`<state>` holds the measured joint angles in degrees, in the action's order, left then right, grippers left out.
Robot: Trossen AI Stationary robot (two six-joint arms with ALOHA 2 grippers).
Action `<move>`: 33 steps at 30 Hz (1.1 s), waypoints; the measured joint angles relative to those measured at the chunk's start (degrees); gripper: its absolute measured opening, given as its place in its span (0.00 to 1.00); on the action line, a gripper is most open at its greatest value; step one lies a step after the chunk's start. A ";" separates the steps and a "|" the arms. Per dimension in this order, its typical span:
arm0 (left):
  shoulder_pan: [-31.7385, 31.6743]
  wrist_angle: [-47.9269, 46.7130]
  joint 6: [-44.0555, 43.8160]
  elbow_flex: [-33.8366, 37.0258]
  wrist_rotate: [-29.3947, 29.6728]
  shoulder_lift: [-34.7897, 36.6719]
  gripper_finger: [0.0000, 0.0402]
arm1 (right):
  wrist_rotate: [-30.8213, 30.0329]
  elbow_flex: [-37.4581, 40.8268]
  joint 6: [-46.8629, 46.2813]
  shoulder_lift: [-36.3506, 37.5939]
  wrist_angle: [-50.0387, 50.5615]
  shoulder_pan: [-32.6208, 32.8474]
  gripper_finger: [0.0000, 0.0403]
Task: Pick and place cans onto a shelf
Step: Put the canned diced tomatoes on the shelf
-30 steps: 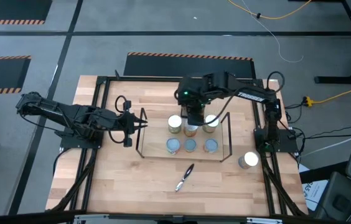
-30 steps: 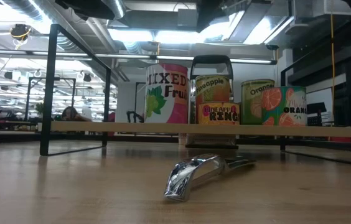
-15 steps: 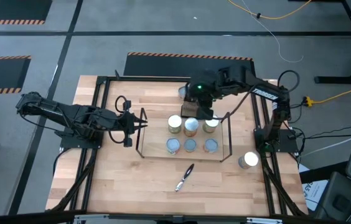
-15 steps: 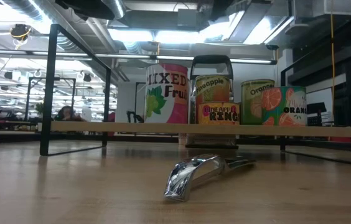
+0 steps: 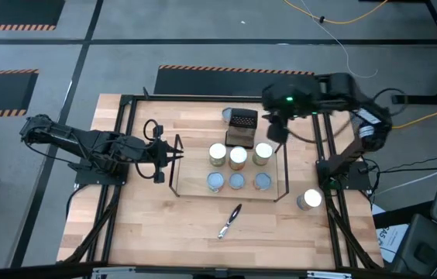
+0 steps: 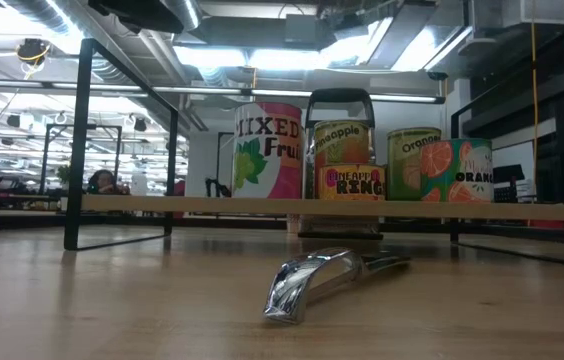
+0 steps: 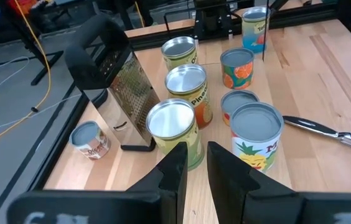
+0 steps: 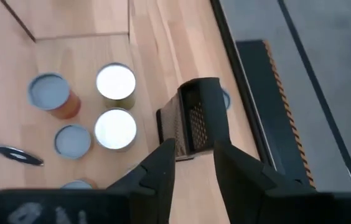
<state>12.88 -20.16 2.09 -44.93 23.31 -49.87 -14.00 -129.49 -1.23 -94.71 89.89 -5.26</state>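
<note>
Six cans stand upright on the shelf (image 5: 195, 167) in two rows of three, silver-topped ones in the far row (image 5: 238, 157) and blue-topped ones in the near row (image 5: 237, 180). They also show in the low view (image 6: 347, 160). Another can (image 5: 308, 199) stands on the table right of the shelf. A small can (image 5: 227, 114) stands by the far edge. My right gripper (image 5: 275, 132) is open and empty above the shelf's far right corner; it also shows in the right wrist view (image 8: 194, 148). My left gripper (image 5: 177, 149) waits at the shelf's left end, slightly open and empty (image 7: 196, 150).
A dark perforated grater (image 5: 242, 120) stands just beyond the shelf's far side. A metal peeler (image 5: 230, 221) lies on the table near the front edge. The black outer frame (image 5: 125, 116) runs around the table. Bare wood lies at the near left.
My right gripper has drawn away from the middle can of the far row, first toward the table's far edge, then toward the right edge. That can stays upright on the shelf. The grater, covered by the arm before, now shows.
</note>
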 joint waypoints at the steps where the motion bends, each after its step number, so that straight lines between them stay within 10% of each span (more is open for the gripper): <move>1: 0.00 0.00 0.00 0.00 0.00 0.00 0.14 | 0.00 0.93 -0.02 1.43 -0.10 0.27 0.29; 10: 0.00 0.02 -0.04 0.00 -0.02 0.00 0.14 | -9.54 35.72 0.87 21.29 -19.76 1.40 0.29; 18: 0.00 0.02 -0.22 0.00 -0.02 0.00 0.14 | -6.63 56.73 10.15 33.10 -42.76 -11.68 0.29; 25: 0.00 0.03 -2.17 0.00 -0.04 0.00 0.14 | 10.55 66.01 14.37 31.15 -61.48 -26.29 0.29; 33: 0.00 0.03 -4.74 0.00 -0.04 0.00 0.14 | 13.66 67.51 13.44 20.74 -70.59 -35.67 0.29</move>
<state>12.88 -20.13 -2.66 -44.93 23.27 -49.87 -0.34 -61.98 12.21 -73.97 19.31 -40.93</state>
